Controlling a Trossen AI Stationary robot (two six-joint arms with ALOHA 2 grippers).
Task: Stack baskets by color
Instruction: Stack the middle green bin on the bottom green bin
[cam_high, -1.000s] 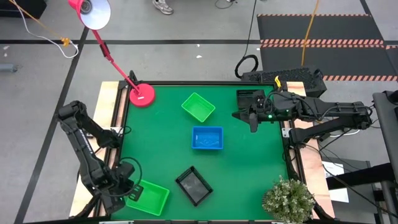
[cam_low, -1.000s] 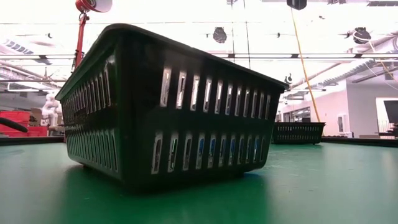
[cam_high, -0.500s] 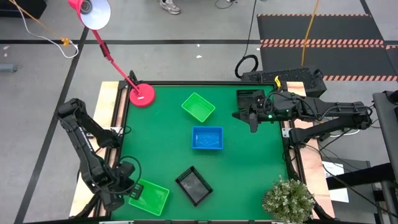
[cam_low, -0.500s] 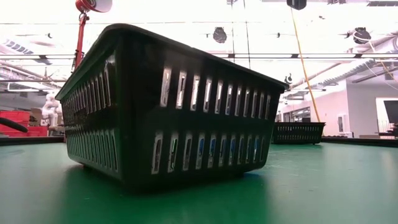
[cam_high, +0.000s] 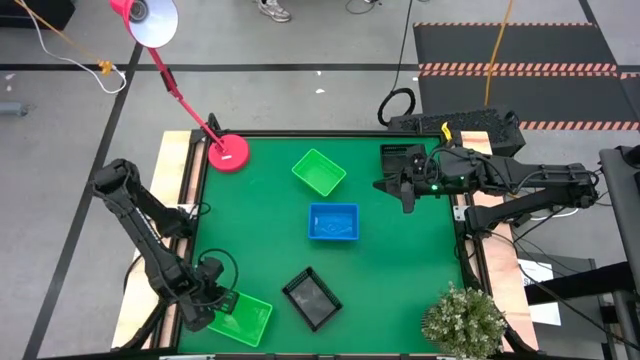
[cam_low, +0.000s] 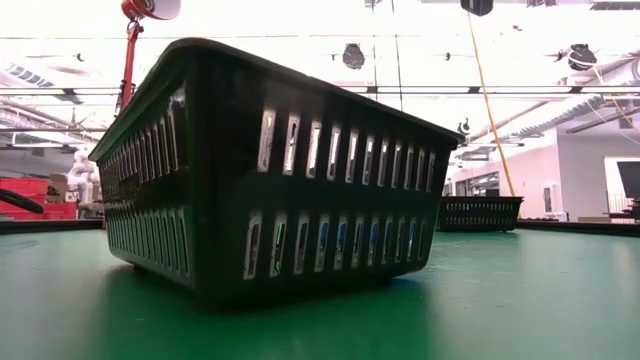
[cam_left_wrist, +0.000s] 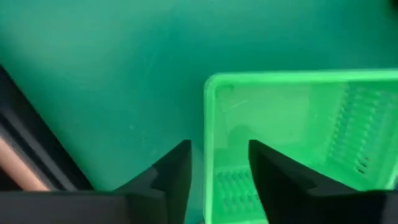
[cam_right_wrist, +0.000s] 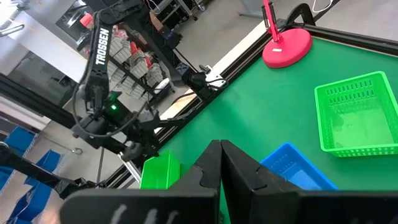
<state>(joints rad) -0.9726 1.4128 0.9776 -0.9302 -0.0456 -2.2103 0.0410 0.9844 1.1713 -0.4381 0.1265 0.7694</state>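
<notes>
A big green table (cam_high: 400, 280) fills the middle of the room, with a dark arm at each side. The left gripper (cam_high: 213, 308) is down at the near left corner, and its two fingers (cam_left_wrist: 177, 177) are spread apart, one on each side of the wall of a bright green basket (cam_high: 242, 318) that sits flat on the table. The right gripper (cam_high: 406, 189) hangs over the far right part of the table with its fingers (cam_right_wrist: 239, 168) pressed together, holding nothing. Another green basket (cam_high: 319, 172) sits near the far edge, a blue basket (cam_high: 333, 222) sits in the middle, and a black basket (cam_high: 312, 298) sits close to the near edge, all apart. A black basket (cam_high: 400, 158) is under the right arm. The red lamp base (cam_high: 229, 153) stands at the far left corner.
</notes>
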